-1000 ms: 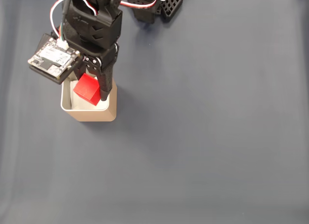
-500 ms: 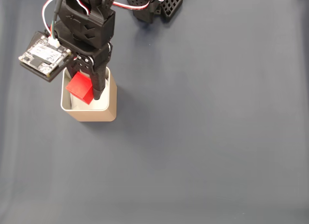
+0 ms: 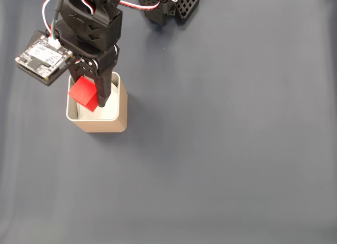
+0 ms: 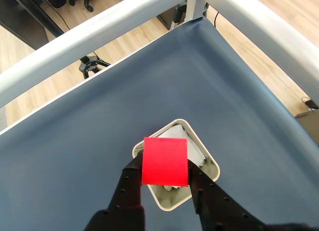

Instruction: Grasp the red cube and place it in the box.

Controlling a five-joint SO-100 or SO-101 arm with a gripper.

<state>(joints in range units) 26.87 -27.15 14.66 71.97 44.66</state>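
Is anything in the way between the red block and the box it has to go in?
Nothing visible is. The gripper holds the red cube right above the open box. In the fixed view the cube sits over the box's opening, with only white lining beneath it.

Even, bright light; sharp focus; soft shadow, perhaps right of box (image 3: 98,121).

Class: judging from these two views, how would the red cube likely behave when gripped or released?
The red cube probably stays rigid: its faces look flat and undented between the gripper fingers. Its matte surface likely resists slipping. With flat sides, it should settle rather than roll in the box.
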